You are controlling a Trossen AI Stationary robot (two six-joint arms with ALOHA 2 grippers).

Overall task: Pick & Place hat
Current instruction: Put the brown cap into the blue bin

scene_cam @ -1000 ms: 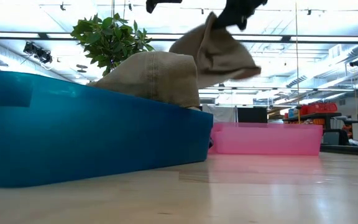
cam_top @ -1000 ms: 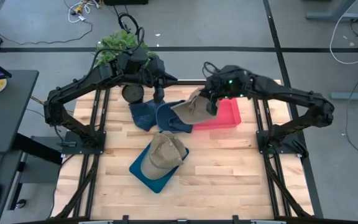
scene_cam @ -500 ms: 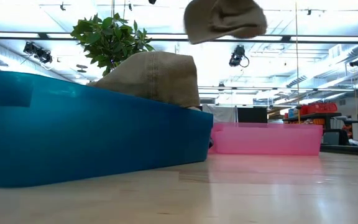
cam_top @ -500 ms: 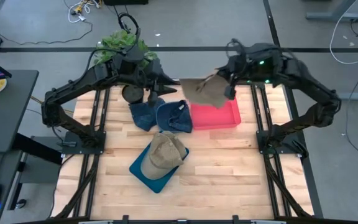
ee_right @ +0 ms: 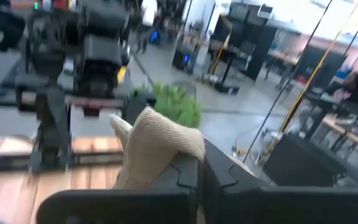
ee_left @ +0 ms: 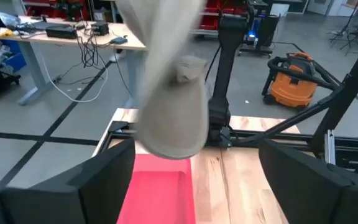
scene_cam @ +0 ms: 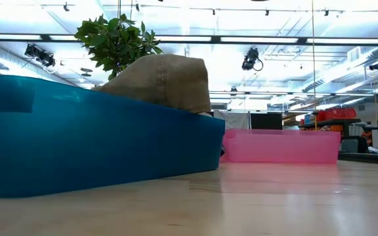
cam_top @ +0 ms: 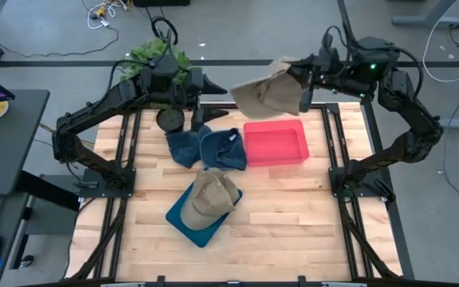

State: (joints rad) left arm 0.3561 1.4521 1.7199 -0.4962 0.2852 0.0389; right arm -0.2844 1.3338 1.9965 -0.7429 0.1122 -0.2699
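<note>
My right gripper (cam_top: pixel 303 86) has its fingers (ee_right: pixel 188 169) clamped together on the tan hat (cam_top: pixel 263 92), pinching a fold of its cloth, and the hat hangs high in the air over the far edge of the bench (cam_top: pixel 293 215), just beyond the pink bin (cam_top: pixel 276 144). In the left wrist view it droops long and limp, so I judge it light and soft: no weight worry, but it will swing and fold, and a pinch on loose cloth could slip, so the brim or a seam looks the surer hold. My left gripper (cam_top: pixel 205 86) hovers over the far left of the bench beside the potted plant (cam_top: pixel 156 57), its fingers (ee_left: pixel 98 180) spread wide with nothing between them, pointing toward the dangling hat. Below, two blue hats (cam_top: pixel 207 148) lie on the bench just left of the pink bin, touching each other. Nearer to me, another tan cap (cam_top: pixel 213 195) sits on the teal bin (cam_top: pixel 183 219), filling most of it. The pink bin looks empty from above. In the way, as I read it: the left arm stands close to the hanging hat, and the blue hats crowd the pink bin's left wall.
</note>
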